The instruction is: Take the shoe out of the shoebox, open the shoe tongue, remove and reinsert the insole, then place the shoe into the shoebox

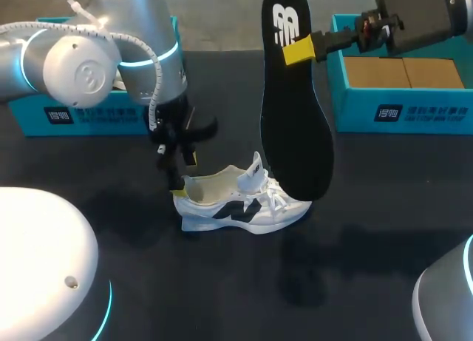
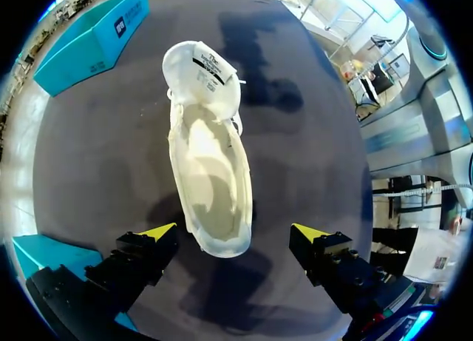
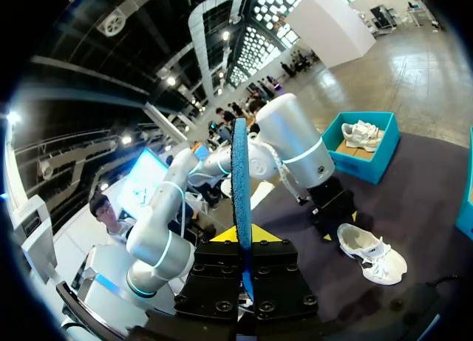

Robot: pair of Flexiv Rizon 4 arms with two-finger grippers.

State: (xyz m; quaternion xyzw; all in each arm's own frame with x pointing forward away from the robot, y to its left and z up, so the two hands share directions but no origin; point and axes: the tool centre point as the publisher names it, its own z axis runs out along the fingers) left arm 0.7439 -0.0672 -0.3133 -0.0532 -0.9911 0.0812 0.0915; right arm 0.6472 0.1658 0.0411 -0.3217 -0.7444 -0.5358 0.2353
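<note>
A white shoe (image 1: 236,204) with a black side mark lies on the dark table, tongue pulled up. From above, its bare inside (image 2: 211,178) shows with the tongue (image 2: 203,71) folded forward. My left gripper (image 1: 183,171) hangs open over the heel (image 2: 234,234), its fingers apart on both sides and touching nothing. The right gripper (image 1: 299,51) is shut on the black insole (image 1: 292,104), held upright above the shoe's toe end. That insole (image 3: 240,178) rises edge-on from the right gripper (image 3: 244,241), with the shoe (image 3: 373,252) lying below it.
A teal shoebox (image 1: 96,112) stands at the back left behind my left arm, with another white shoe (image 3: 362,134) inside. A second teal shoebox (image 1: 399,82) with a cardboard floor stands at the back right.
</note>
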